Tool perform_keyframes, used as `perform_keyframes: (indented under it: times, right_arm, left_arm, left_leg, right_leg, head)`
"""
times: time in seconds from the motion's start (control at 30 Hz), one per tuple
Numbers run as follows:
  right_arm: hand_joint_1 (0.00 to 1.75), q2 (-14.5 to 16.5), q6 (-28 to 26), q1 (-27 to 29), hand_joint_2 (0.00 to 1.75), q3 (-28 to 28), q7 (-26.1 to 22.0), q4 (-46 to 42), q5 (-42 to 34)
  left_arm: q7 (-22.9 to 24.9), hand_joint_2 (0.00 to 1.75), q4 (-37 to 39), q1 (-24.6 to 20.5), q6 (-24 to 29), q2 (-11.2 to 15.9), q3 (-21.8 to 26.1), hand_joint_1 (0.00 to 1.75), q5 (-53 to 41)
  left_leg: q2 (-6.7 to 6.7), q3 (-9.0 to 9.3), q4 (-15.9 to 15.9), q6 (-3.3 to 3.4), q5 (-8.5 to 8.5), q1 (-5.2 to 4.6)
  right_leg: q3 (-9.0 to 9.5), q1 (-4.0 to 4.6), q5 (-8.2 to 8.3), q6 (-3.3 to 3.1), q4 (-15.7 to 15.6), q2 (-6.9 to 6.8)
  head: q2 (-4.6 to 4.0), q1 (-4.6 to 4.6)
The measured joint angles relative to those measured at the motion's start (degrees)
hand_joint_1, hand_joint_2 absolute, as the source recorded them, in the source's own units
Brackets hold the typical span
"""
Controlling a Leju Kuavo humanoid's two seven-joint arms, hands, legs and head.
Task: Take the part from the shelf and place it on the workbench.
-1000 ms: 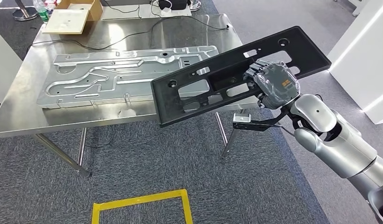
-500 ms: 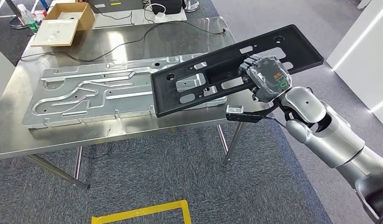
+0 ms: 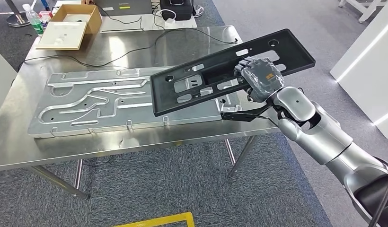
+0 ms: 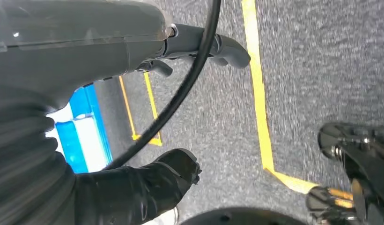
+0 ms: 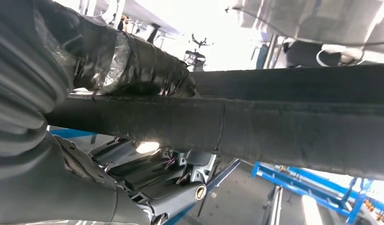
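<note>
Above the right end of the stainless-steel workbench (image 3: 111,142), one long black plastic panel with cut-out slots and holes (image 3: 201,90) is held in the air by the right hand (image 3: 259,78), tilted so that its far right corner is highest. The fingers are wrapped over the panel's middle bar, the grey back of the hand facing up. The panel's lower left corner overlaps, from above, the right end of one large stamped silver metal sheet with raised channels (image 3: 102,101), which lies flat along the tabletop from near its left edge to past its centre; whether the panel touches the sheet cannot be told.

At the far left corner of the tabletop one open cardboard box (image 3: 81,14) is seen, with one flat cream tray (image 3: 62,35) beside it and one clear bottle with a green label (image 3: 35,21) just behind. One thin black cable (image 3: 135,45) runs across the far half of the tabletop. A bare strip of steel is left along the near edge, in front of the sheet.

From the right wrist view, the panel's underside is shown as a thick dark bar (image 5: 274,126) crossing the picture, with the taped thumb (image 5: 134,65) pressed against it.

From the left wrist view, the left hand (image 4: 171,70) is seen hanging over grey carpet (image 4: 321,56) marked with yellow tape lines (image 4: 258,93), its dark fingers apart and holding nothing.
</note>
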Motion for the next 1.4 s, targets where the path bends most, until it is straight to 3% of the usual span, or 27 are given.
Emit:
perform_keyframes:
  times: [0.03, 0.1, 0.17, 0.23, 0.33, 0.37, 0.43, 0.5, 0.53, 0.63, 0.7, 0.83, 0.9, 0.97, 1.0, 1.03, 1.1, 1.17, 1.2, 1.23, 1.33, 1.4]
  right_arm:
    - [1.75, 0.16, -0.01, -0.01, 1.75, 0.10, -0.01, 0.25, 0.01]
    - [1.75, 0.41, -0.01, -0.19, 1.75, 0.19, -0.01, 0.64, 0.10]
    - [1.75, 1.33, -0.08, -0.99, 1.75, 0.49, 0.24, 1.48, 0.66]
    - [1.75, 3.68, -0.45, -2.50, 1.75, 1.26, 0.95, 3.21, 1.93]
    - [1.75, 9.61, -1.94, -5.32, 1.75, 3.57, 2.38, 7.12, 3.55]
    - [1.75, 11.84, -2.70, -6.19, 1.75, 4.47, 2.75, 8.51, 3.70]
    - [1.75, 16.22, -4.32, -7.30, 1.75, 6.15, 3.32, 11.26, 3.54]
    - [1.75, 19.85, -5.39, -7.43, 1.75, 7.56, 3.69, 13.59, 3.22]
    - [1.75, 21.27, -5.70, -7.30, 1.75, 8.11, 3.76, 14.53, 3.11]
    - [1.75, 24.27, -6.97, -6.84, 1.75, 9.09, 3.78, 17.01, 2.54]
    - [1.75, 25.38, -7.92, -6.59, 1.75, 9.26, 3.71, 18.50, 1.90]
    - [1.75, 26.73, -8.77, -5.86, 1.75, 9.28, 2.88, 20.83, 1.04]
    - [1.75, 27.22, -9.18, -5.50, 1.75, 9.28, 2.42, 21.77, 0.98]
    - [0.87, 27.63, -9.44, -4.75, 0.87, 9.28, 2.21, 22.67, 0.92]
    - [0.44, 27.79, -9.46, -4.25, 0.44, 9.28, 2.10, 23.07, 0.85]
    - [0.00, 27.93, -9.48, -3.77, 0.00, 9.28, 1.96, 23.48, 0.73]
    - [0.00, 28.09, -9.61, -3.23, 0.00, 9.27, 1.55, 24.31, 0.50]
    - [0.00, 28.19, -10.01, -3.18, 0.00, 9.25, 1.22, 25.23, 0.32]
    - [0.00, 28.24, -10.22, -3.20, 0.00, 9.22, 1.15, 25.67, 0.26]
    - [0.00, 28.31, -10.39, -3.20, 0.00, 9.18, 1.11, 26.13, 0.21]
    - [0.00, 28.54, -10.51, -3.13, 0.00, 9.05, 0.75, 27.43, 0.17]
    - [0.00, 28.60, -10.57, -3.11, 0.00, 8.84, 0.57, 28.21, 0.17]
  left_arm:
    - [0.01, 1.75, 0.00, 0.02, -0.01, 0.00, 0.00, 0.00, 0.00]
    - [0.01, 1.75, 0.01, 0.11, -0.03, -0.04, 0.00, 0.00, -0.02]
    - [0.05, 1.75, 0.04, 0.15, -0.15, -0.14, 0.00, 0.00, -0.07]
    - [0.19, 1.75, 0.07, -0.03, -0.28, -0.15, 0.00, 0.00, -0.20]
    - [0.52, 1.75, 0.03, -0.46, -0.46, 0.34, 0.00, 0.00, -0.50]
    - [0.62, 1.75, 0.01, -0.60, -0.52, 0.57, 0.00, 0.00, -0.57]
    - [0.78, 1.75, 0.00, -0.81, -0.60, 0.91, 0.00, 0.00, -0.66]
    - [0.84, 1.75, 0.01, -0.81, -0.64, 1.15, 0.00, 0.00, -0.69]
    - [0.85, 1.75, 0.01, -0.75, -0.65, 1.24, 0.00, 0.00, -0.70]
    - [0.86, 1.75, 0.01, -0.42, -0.65, 1.52, 0.02, 0.00, -0.75]
    - [0.87, 1.75, 0.02, -0.34, -0.66, 1.60, 0.02, 0.00, -0.83]
    - [1.23, 1.75, 0.02, -0.22, -0.71, 1.60, 0.02, 0.00, -0.99]
    - [1.37, 1.75, 0.02, -0.28, -0.96, 1.60, 0.03, 0.00, -0.99]
    - [1.26, 1.75, 0.02, -0.38, -1.30, 1.60, 0.05, 0.00, -0.83]
    - [1.20, 1.75, 0.02, -0.40, -1.46, 1.60, 0.11, 0.00, -0.69]
    - [1.15, 1.75, 0.02, -0.39, -1.66, 1.60, 0.20, 0.00, -0.55]
    - [1.16, 1.75, 0.02, -0.32, -2.13, 1.56, 0.52, 0.00, -0.23]
    - [1.26, 0.87, 0.10, -0.13, -2.42, 1.28, 0.84, 0.00, 0.11]
    - [1.34, 0.44, 0.14, -0.10, -2.46, 1.14, 0.97, 0.00, 0.23]
    - [1.49, 0.00, 0.18, -0.08, -2.48, 1.03, 1.07, 0.00, 0.28]
    - [2.22, 0.00, 0.17, -0.18, -2.70, 1.03, 1.34, 0.00, 0.31]
    - [2.55, 0.00, 0.17, -0.21, -2.82, 1.03, 1.46, 0.00, 0.31]
  left_leg:
    - [-0.04, 0.52, 0.07, -0.03, -0.44, -0.10]
    - [-0.07, 1.68, 0.08, -0.11, -1.34, -0.28]
    - [-0.06, 2.44, -0.16, -0.47, -1.98, -0.32]
    - [0.22, 2.96, -0.03, -1.20, -1.94, -0.36]
    - [0.54, 2.69, 2.26, -2.07, -2.18, -0.46]
    - [0.49, 1.44, 4.53, -2.23, -2.84, -0.37]
    - [0.42, -3.02, 11.18, -2.82, -5.32, -0.05]
    - [0.44, -6.91, 15.19, -3.58, -6.81, 0.26]
    - [0.46, -7.50, 14.46, -3.81, -5.90, 0.39]
    - [0.54, -5.09, 4.27, -4.20, 1.14, 0.60]
    - [0.58, -3.89, 0.71, -3.63, 2.73, 0.47]
    - [0.59, -2.95, 0.55, -2.03, 2.51, 0.57]
    - [0.62, -2.33, 0.28, -1.44, 2.10, 0.68]
    - [0.49, -1.86, 0.27, -1.12, 1.49, 0.65]
    - [0.38, -1.53, 0.31, -1.10, 1.14, 0.63]
    - [0.26, -1.08, 0.34, -1.11, 0.74, 0.59]
    - [0.12, 0.09, 0.35, -1.16, -0.11, 0.43]
    - [0.09, 0.90, 0.23, -1.35, -0.75, 0.32]
    - [0.10, 1.00, 0.17, -1.55, -0.93, 0.38]
    - [0.12, 0.94, 0.19, -1.70, -1.07, 0.39]
    - [0.32, 0.97, 0.23, -1.90, -1.38, 0.49]
    - [0.42, 1.16, 0.02, -2.02, -1.46, 0.54]
  right_leg:
    - [-0.10, 0.07, 1.40, -0.28, -1.50, 0.00]
    - [2.02, 0.47, 6.63, -1.25, -8.77, -0.03]
    - [3.82, 1.19, 9.03, -2.35, -14.08, -0.01]
    - [4.49, 1.74, 8.95, -3.42, -15.45, 0.23]
    - [6.28, 1.10, 9.65, -4.48, -16.71, 0.68]
    - [6.76, 0.81, 9.59, -4.63, -16.94, 0.77]
    - [7.27, 0.77, 9.07, -4.84, -17.04, 0.82]
    - [7.83, 0.74, 8.31, -4.76, -16.91, 0.83]
    - [8.22, 0.70, 7.86, -4.62, -16.78, 0.83]
    - [9.64, 0.62, 6.11, -3.83, -16.18, 0.51]
    - [9.98, 0.79, 5.10, -3.15, -15.89, 0.16]
    - [10.24, 0.78, 3.56, -1.98, -14.81, -0.08]
    - [7.36, 0.53, 1.27, -1.39, -9.44, -0.07]
    - [2.32, 0.43, -0.95, -1.02, -1.57, -0.06]
    - [0.31, 0.42, -0.84, -0.99, 0.77, -0.06]
    - [-0.74, 0.44, 0.50, -1.10, 0.99, -0.06]
    - [0.26, 0.67, 6.05, -1.83, -4.83, -0.06]
    - [2.50, 1.22, 10.17, -3.08, -11.69, -0.12]
    - [3.31, 1.57, 10.79, -3.62, -13.78, -0.15]
    - [3.70, 1.71, 10.56, -3.69, -14.59, -0.18]
    - [4.20, 1.74, 10.14, -2.92, -15.53, -0.01]
    - [4.23, 1.79, 9.98, -3.04, -15.53, 0.11]
  head:
    - [0.00, 0.01]
    - [-0.01, 0.01]
    - [-0.01, -0.01]
    - [-0.01, 0.02]
    - [0.00, 0.04]
    - [-0.01, 0.03]
    - [-0.01, -0.01]
    - [-0.02, 0.00]
    - [-0.02, -0.01]
    - [-0.02, -0.01]
    - [-0.02, 0.02]
    - [-0.01, 0.03]
    - [0.00, 0.04]
    - [0.01, 0.03]
    - [0.01, 0.03]
    - [0.00, 0.04]
    - [-0.01, 0.04]
    - [-0.02, -0.05]
    - [-0.02, -0.06]
    - [-0.02, -0.06]
    - [-0.02, 0.02]
    - [-0.02, 0.01]
